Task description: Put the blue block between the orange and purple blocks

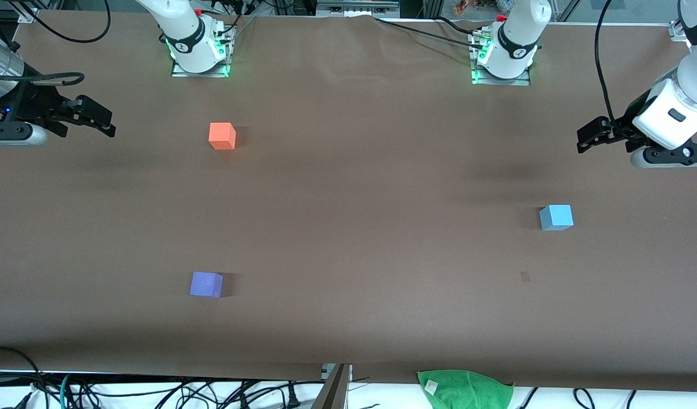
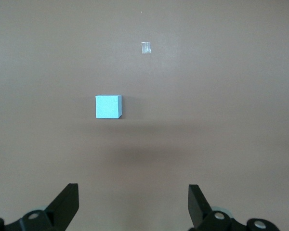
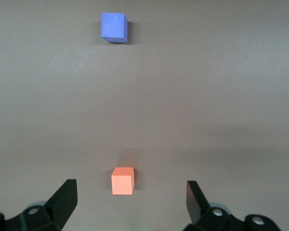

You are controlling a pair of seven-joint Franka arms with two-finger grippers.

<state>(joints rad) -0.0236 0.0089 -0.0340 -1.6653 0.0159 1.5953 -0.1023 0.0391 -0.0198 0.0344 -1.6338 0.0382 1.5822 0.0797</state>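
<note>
We note the small light sky-blue matte cube (image 1: 556, 217) sitting untouched on the brown table covering (image 1: 371, 187) toward the left arm's end, well apart from the other two. The bright orange matte cube (image 1: 222, 136) and the violet-purple matte cube (image 1: 206, 284) lie toward the right arm's end, purple nearer the front camera, orange farther, with bare covering between them. The left gripper (image 1: 597, 136) hangs in the air near the blue cube, fingers spread wide and empty; its wrist view shows the cube (image 2: 108, 106) ahead of the open jaws. The right gripper (image 1: 92, 118) waits, also wide open, over its own end of the table. We judge the pick not yet begun: next calls for lowering the left gripper to straddle the blue cube, closing, then carrying it across into the gap
</note>
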